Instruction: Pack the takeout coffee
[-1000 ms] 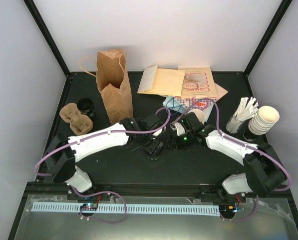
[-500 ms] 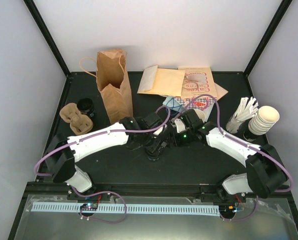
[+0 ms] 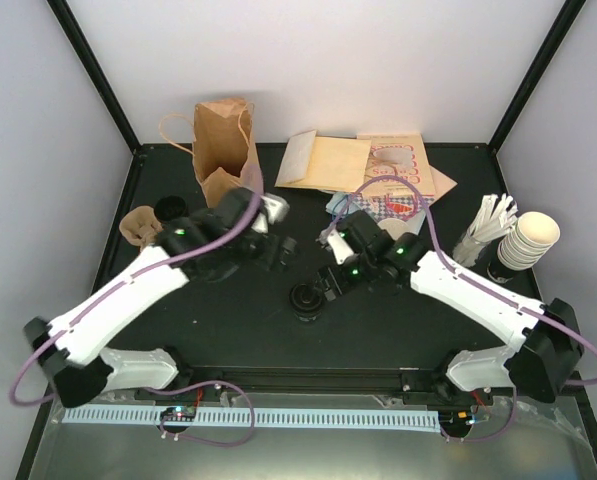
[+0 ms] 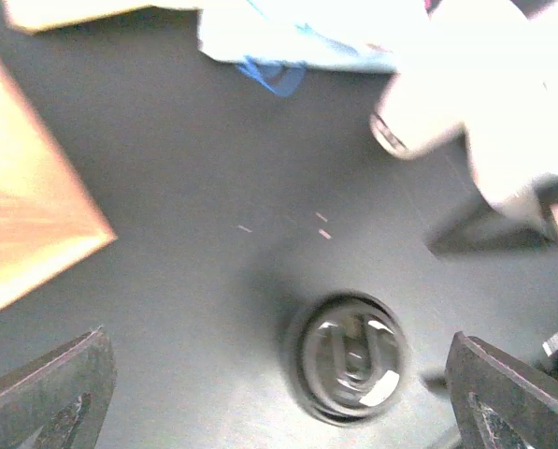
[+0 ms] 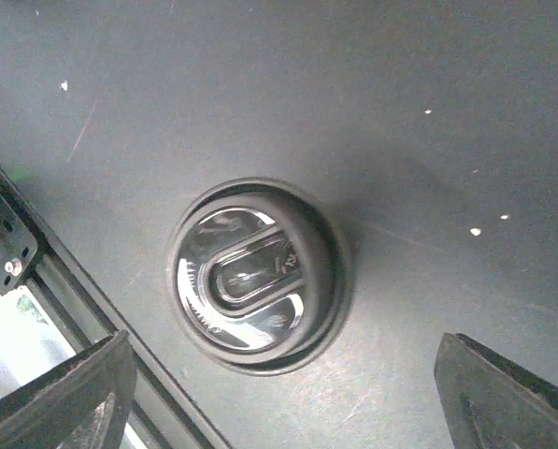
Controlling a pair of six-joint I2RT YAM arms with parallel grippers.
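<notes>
The takeout coffee stands upright on the black table, and only its round black lid shows from above. It also shows in the left wrist view and in the right wrist view. My left gripper is open and empty, up and to the left of the cup, apart from it; in its own view the jaws stand wide. My right gripper is open and empty, just right of and above the cup; in its own view the lid lies between the spread fingers, untouched.
A brown paper bag stands at the back left. A cardboard cup carrier and a loose black lid are left of it. Flat paper envelopes lie at the back. Stirrers and stacked cups stand at the right.
My left gripper has let go of the lidded cup and swung up and left, away from it. My right gripper has risen over the cup.
</notes>
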